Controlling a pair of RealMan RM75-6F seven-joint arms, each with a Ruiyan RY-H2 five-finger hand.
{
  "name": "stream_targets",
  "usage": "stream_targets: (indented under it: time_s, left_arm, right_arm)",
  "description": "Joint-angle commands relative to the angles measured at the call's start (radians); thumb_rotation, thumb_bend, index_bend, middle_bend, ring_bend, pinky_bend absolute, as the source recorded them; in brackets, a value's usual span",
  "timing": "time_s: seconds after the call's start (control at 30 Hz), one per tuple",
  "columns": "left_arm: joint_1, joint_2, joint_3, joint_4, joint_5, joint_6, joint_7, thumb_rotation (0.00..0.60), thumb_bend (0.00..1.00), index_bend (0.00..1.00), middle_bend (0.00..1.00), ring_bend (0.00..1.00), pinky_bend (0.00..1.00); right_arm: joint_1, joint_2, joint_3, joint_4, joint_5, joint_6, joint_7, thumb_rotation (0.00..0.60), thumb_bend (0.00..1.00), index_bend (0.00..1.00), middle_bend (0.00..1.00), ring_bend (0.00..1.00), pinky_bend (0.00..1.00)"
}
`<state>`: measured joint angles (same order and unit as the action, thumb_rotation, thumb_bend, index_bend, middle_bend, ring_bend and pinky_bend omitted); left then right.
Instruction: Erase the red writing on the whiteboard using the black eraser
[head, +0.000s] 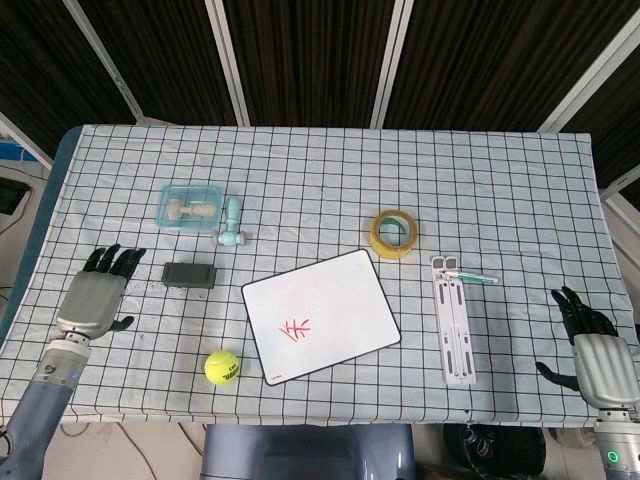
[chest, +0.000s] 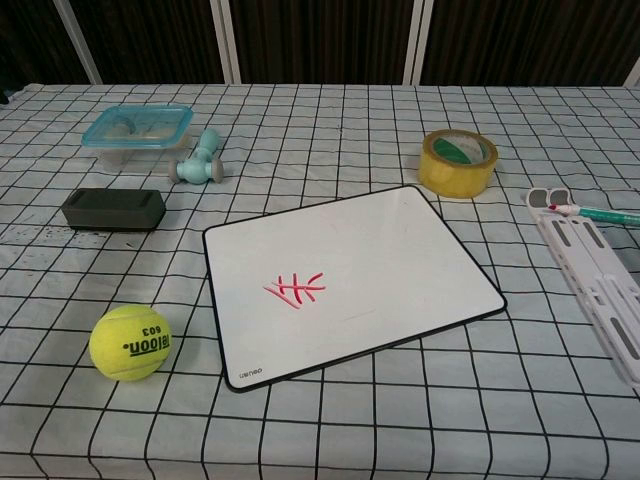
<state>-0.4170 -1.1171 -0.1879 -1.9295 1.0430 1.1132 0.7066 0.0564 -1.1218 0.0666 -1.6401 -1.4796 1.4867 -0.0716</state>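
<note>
A whiteboard (head: 320, 314) (chest: 350, 279) with a black rim lies tilted at the table's middle front, with red writing (head: 295, 328) (chest: 296, 289) on its near left part. The black eraser (head: 190, 274) (chest: 113, 209) lies flat to the board's left. My left hand (head: 95, 296) hovers over the table's left edge, a short way left of the eraser, fingers spread and holding nothing. My right hand (head: 595, 352) stays at the far right front corner, fingers apart and empty. Only my left fingertips show in the chest view, at its far left edge.
A yellow tennis ball (head: 221, 367) (chest: 130, 342) sits in front of the eraser. Behind it are a clear blue-rimmed box (head: 190, 206) and a small teal dumbbell (head: 233, 224). A yellow tape roll (head: 395, 233) and a white folding stand (head: 455, 319) with a pen lie right.
</note>
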Motion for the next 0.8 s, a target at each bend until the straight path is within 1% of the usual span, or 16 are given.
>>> stream_targets:
  time_s: [0.03, 0.23, 0.4, 0.5, 0.67, 0.8]
  left_arm:
    - [-0.08, -0.058, -0.041, 0.04, -0.105, -0.034, 0.079, 0.6, 0.12, 0.0, 0.1, 0.0, 0.11]
    - [-0.181, -0.122, -0.066, 0.115, -0.251, -0.077, 0.148, 0.6, 0.12, 0.0, 0.1, 0.0, 0.11]
    - [-0.265, -0.17, -0.053, 0.207, -0.348, -0.126, 0.206, 0.6, 0.12, 0.0, 0.11, 0.0, 0.11]
    - [-0.305, -0.194, -0.04, 0.253, -0.397, -0.162, 0.211, 0.6, 0.12, 0.0, 0.13, 0.0, 0.11]
    - [-0.353, -0.218, -0.006, 0.325, -0.426, -0.218, 0.201, 0.6, 0.12, 0.0, 0.16, 0.0, 0.1]
    - [-0.373, -0.227, 0.021, 0.36, -0.399, -0.253, 0.168, 0.6, 0.12, 0.02, 0.19, 0.0, 0.1]
  right_arm:
    - [0.0, 0.0, 0.0, 0.0, 0.0, 0.0, -0.001, 0.6, 0.07, 0.05, 0.07, 0.19, 0.21]
    - [0.001, 0.0, 0.001, -0.002, 0.003, -0.003, -0.004, 0.6, 0.07, 0.05, 0.07, 0.19, 0.21]
    - [0.001, 0.001, 0.002, -0.002, 0.007, -0.004, -0.003, 0.6, 0.06, 0.05, 0.07, 0.19, 0.21]
    - [0.001, 0.001, 0.002, -0.002, 0.008, -0.005, -0.005, 0.6, 0.07, 0.05, 0.07, 0.19, 0.21]
    - [0.001, 0.001, 0.003, -0.003, 0.011, -0.005, -0.006, 0.6, 0.07, 0.05, 0.07, 0.19, 0.21]
    - [0.002, 0.001, 0.004, -0.004, 0.012, -0.007, -0.008, 0.6, 0.07, 0.05, 0.07, 0.19, 0.21]
